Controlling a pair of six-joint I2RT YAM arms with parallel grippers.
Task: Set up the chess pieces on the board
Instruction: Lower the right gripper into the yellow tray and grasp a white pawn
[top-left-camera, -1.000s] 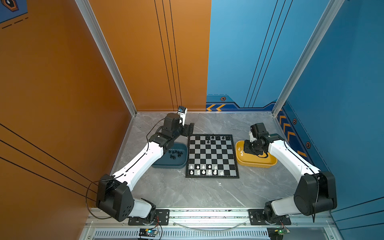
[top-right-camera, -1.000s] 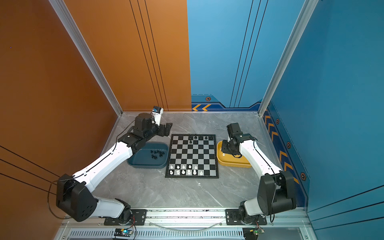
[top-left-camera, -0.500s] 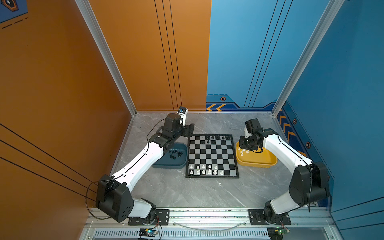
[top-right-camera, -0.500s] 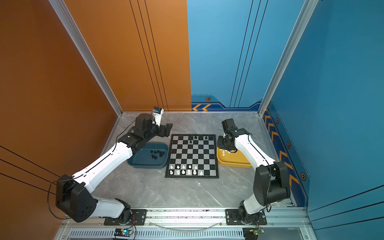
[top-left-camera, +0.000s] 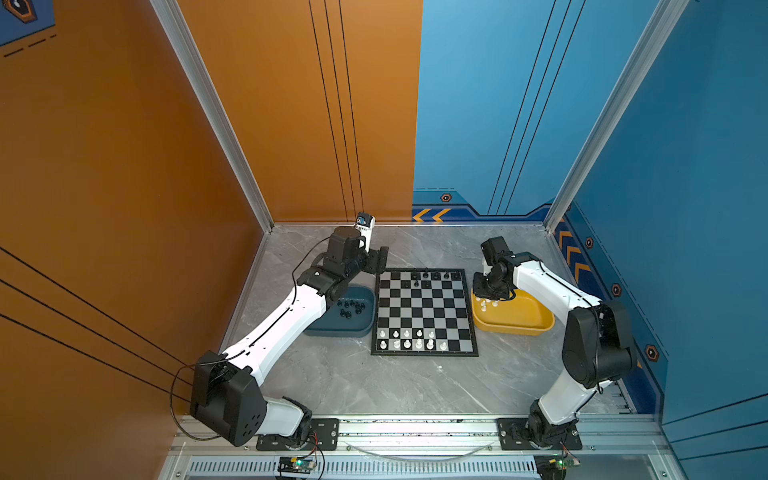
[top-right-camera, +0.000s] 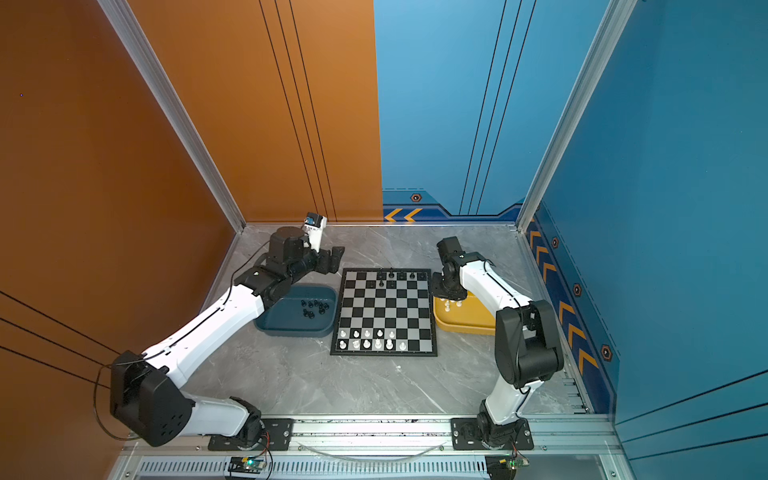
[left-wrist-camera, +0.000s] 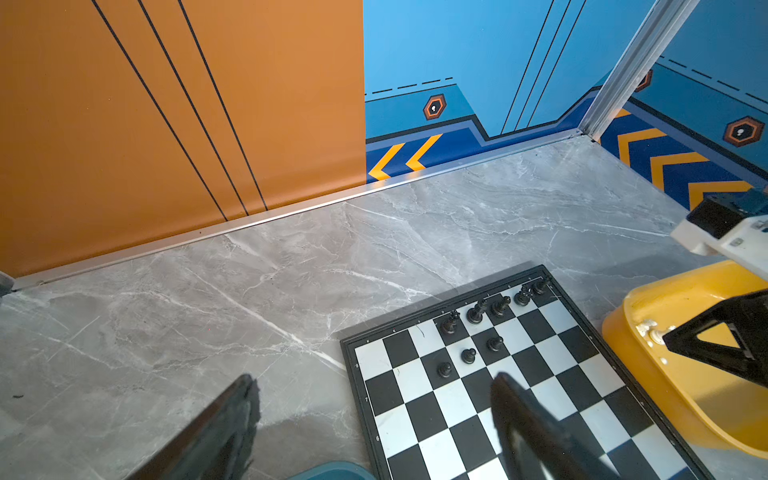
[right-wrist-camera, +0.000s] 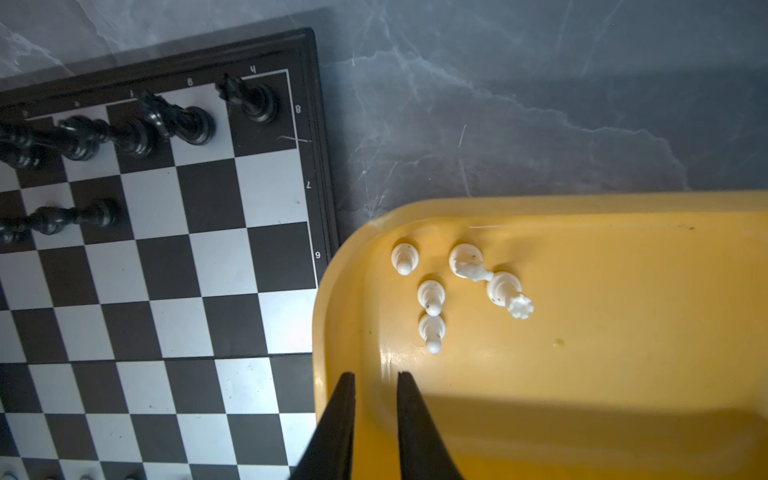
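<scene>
Right wrist view: five loose white pieces (right-wrist-camera: 431, 297) sit bunched in the corner of the yellow tray (right-wrist-camera: 602, 353) nearest the board (right-wrist-camera: 166, 270). The right end effector (right-wrist-camera: 376, 374) hangs over that tray just beside the cluster. Its fingers are only narrowly apart with nothing between them. That is probably a pre-narrowed stance, so it can drop onto one small piece without knocking the neighbours.

In both top views the board lies mid-frame on the desk (top-left-camera: 415, 386). Black pieces (top-left-camera: 435, 276) stand along its upper rows and placed white pieces (top-left-camera: 418, 343) along its lower rows. Both sides are only part filled.

The trays flank the board as supply bins. The dark teal tray (top-left-camera: 340, 332) on the left holds spare black pieces (top-left-camera: 351, 307), and the yellow tray is on the right. It looks like each arm feeds one colour.

The left end effector (left-wrist-camera: 374, 378) is spread wide and empty, held above the desk by the board's upper left corner. It reads as waiting clear of the squares.

Versus one second ago:
- The right arm has swung from mid-tray up and left to the tray's upper left corner, by the loose white pieces.
- The left arm's pose is the same.
- The pieces on the board look unchanged.
</scene>
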